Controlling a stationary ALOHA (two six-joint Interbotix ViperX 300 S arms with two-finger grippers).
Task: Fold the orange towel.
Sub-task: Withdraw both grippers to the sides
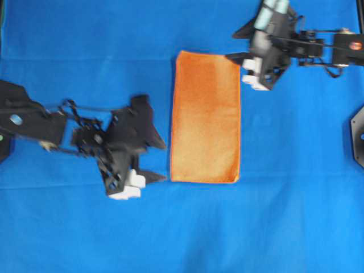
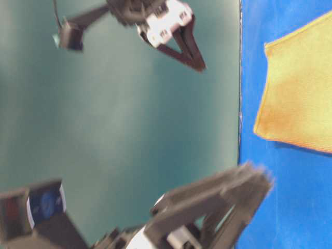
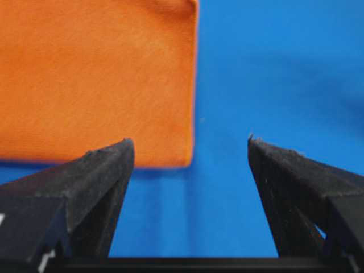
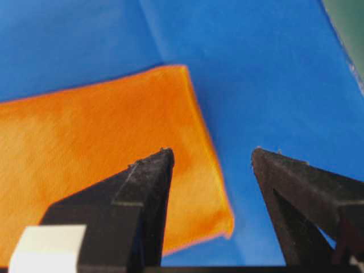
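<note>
**Both hands spread and off the towel**

Your left hand (image 1: 152, 161) stands with its fingers spread wide and nothing between them. In its wrist view the two dark fingertips (image 3: 114, 156) frame bare blue cloth, with a corner of the orange towel (image 1: 206, 118) just beyond the left one. Seen from overhead, this hand sits just beside the towel's left edge, near the lower corner, without touching it.

Your right hand (image 1: 242, 44) is also spread, holding nothing. In its wrist view one fingertip (image 4: 153, 165) lies over the towel's edge while the other is over the blue cloth; you cannot tell from that view whether it touches the fabric. From overhead, it sits at the towel's upper right corner.

The towel lies flat on the blue-covered counter (image 1: 296, 216) between the two hands, as a tall narrow rectangle with neat, straight edges. The table-level view shows one corner of it against the blue, and both hands blurred.
</note>
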